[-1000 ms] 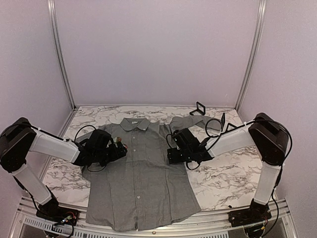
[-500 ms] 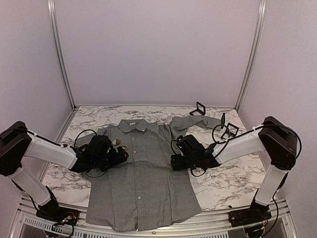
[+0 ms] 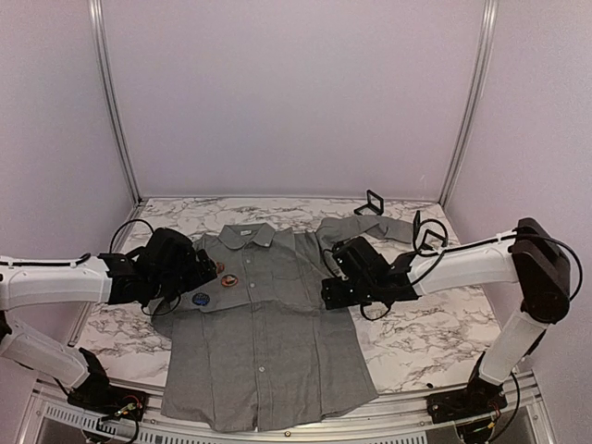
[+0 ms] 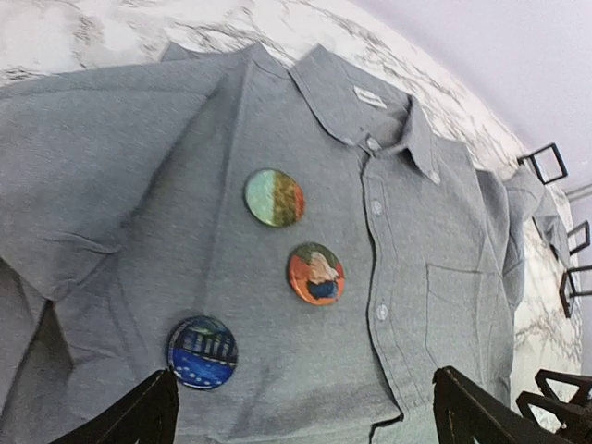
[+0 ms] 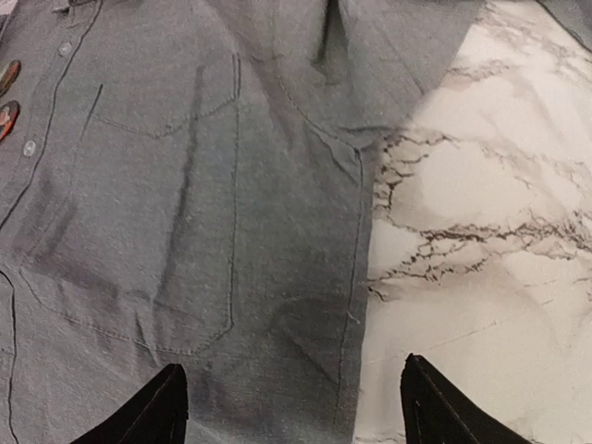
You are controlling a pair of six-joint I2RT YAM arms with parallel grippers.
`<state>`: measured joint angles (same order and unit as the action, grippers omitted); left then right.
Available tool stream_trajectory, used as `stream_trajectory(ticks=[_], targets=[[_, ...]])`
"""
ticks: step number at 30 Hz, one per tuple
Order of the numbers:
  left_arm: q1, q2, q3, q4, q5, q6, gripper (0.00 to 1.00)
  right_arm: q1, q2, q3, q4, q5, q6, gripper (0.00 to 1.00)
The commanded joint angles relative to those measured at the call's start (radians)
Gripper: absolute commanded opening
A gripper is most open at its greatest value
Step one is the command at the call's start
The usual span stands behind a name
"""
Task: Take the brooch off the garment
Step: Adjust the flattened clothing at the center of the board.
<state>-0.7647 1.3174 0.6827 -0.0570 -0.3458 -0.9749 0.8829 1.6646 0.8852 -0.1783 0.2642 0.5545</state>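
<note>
The grey shirt [image 3: 264,324] lies flat, collar to the back, on the marble table [image 3: 416,333]. Three round brooches sit on its chest, left of the button row: a blue one [image 4: 202,352], an orange one [image 4: 315,273] and a green-and-orange one [image 4: 274,197]. In the top view the blue one [image 3: 201,299] and the orange one [image 3: 228,281] show. My left gripper [image 4: 305,421] is open and empty above the shirt; the blue brooch is next to its left fingertip. My right gripper [image 5: 296,416] is open and empty over the shirt's right side seam and pocket.
Black wire brackets stand at the back right [image 3: 373,203] and beside the right arm [image 3: 427,236]. One sleeve [image 3: 365,227] is spread toward the back right. Metal frame posts [image 3: 111,102] and walls close in the table.
My left gripper has drawn back to the left and off the chest, uncovering the brooches. The right arm has risen a little; its gripper has shifted slightly right.
</note>
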Motion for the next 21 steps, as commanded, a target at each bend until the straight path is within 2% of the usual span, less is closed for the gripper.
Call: stream_trajectory(ticks=[1, 5, 8, 14, 21], targets=[[0.053, -0.092, -0.012, -0.295, -0.171, -0.083, 0.99, 0.004, 0.028, 0.134, -0.01, 0.008, -0.069, 0.76], [0.103, -0.159, -0.068, -0.415, -0.215, -0.181, 0.92, 0.004, 0.087, 0.215, 0.008, -0.019, -0.106, 0.76], [0.151, -0.206, -0.135, -0.424, -0.208, -0.208, 0.86, 0.004, 0.142, 0.28, 0.005, -0.044, -0.125, 0.75], [0.234, -0.193, -0.2, -0.339, -0.158, -0.199, 0.75, 0.004, 0.224, 0.364, 0.012, -0.064, -0.159, 0.75], [0.289, -0.085, -0.227, -0.173, -0.076, -0.148, 0.69, 0.004, 0.302, 0.418, 0.023, -0.091, -0.175, 0.75]])
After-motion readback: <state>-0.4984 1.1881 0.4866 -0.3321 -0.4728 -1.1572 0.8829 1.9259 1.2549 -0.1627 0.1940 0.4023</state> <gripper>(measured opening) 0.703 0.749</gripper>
